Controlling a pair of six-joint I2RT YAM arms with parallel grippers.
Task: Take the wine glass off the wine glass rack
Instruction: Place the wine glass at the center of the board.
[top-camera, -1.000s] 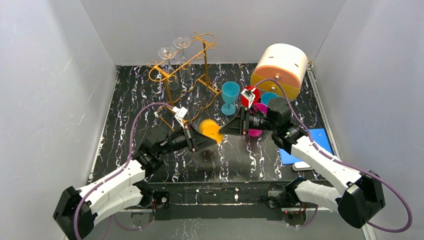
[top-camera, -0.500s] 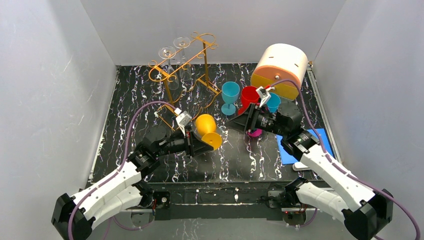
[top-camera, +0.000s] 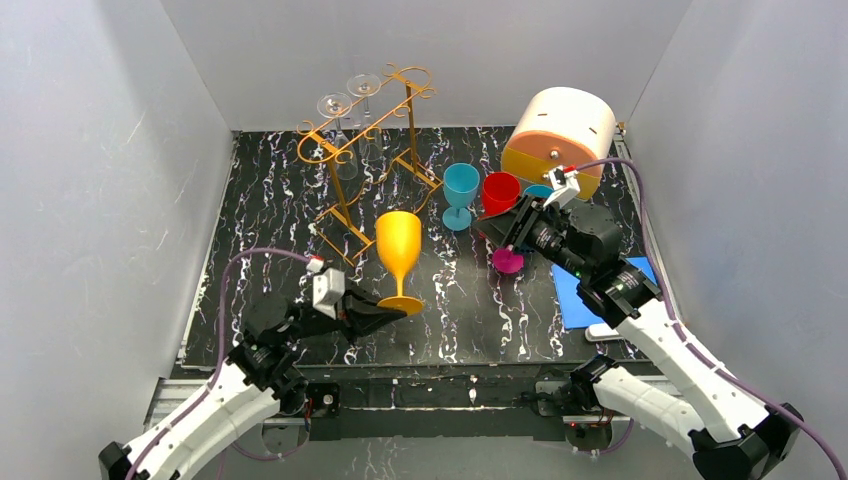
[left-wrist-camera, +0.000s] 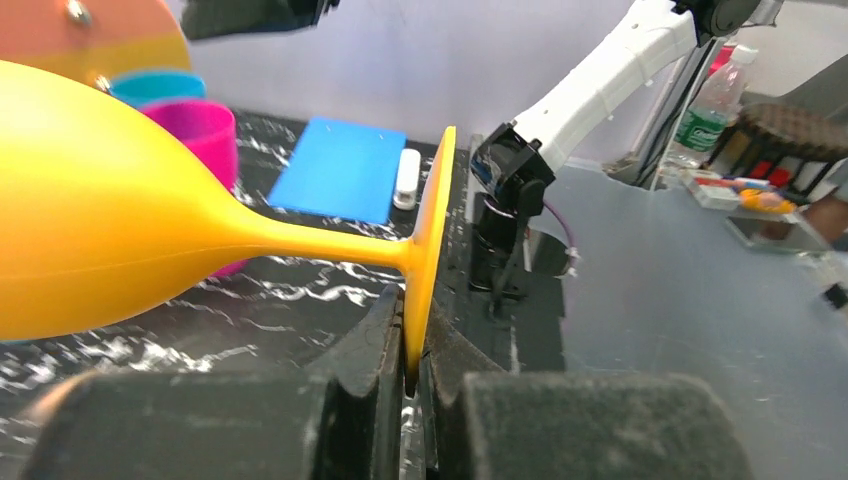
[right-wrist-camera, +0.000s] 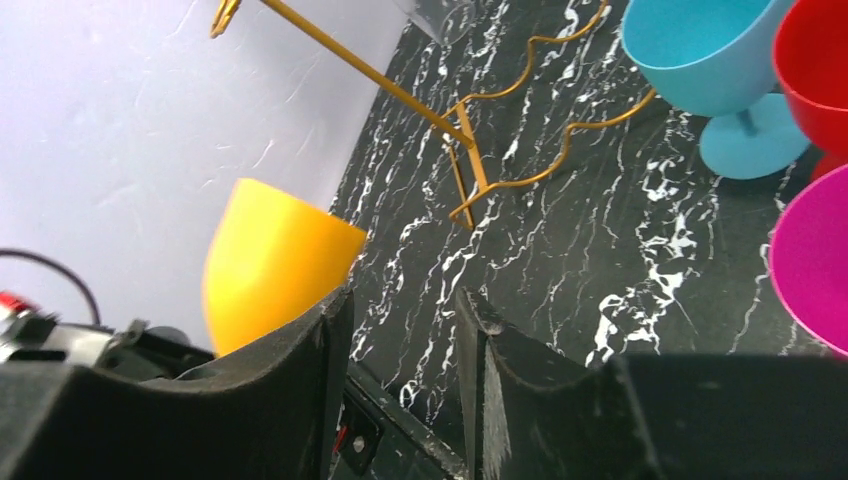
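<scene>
The gold wire wine glass rack (top-camera: 372, 135) stands at the back left, with two clear glasses (top-camera: 335, 105) hanging upside down from its top rails. A yellow wine glass (top-camera: 398, 252) is held on its side in front of the rack, its foot well above the table. My left gripper (top-camera: 393, 313) is shut on the rim of that foot, and the left wrist view shows the foot (left-wrist-camera: 428, 250) pinched between the pads. My right gripper (top-camera: 507, 235) is open and empty over the pink glass; its view shows the yellow bowl (right-wrist-camera: 270, 260) and rack legs (right-wrist-camera: 470, 165).
A teal glass (top-camera: 461, 190), a red glass (top-camera: 500, 190) and a pink glass (top-camera: 507, 260) stand right of centre. A large orange and white cylinder (top-camera: 560, 135) sits at the back right. A blue pad (top-camera: 600, 295) lies by the right edge.
My left arm has drawn back toward the near edge and turned the yellow glass from tilted to level on its side. My right gripper let go of it and moved back to the right.
</scene>
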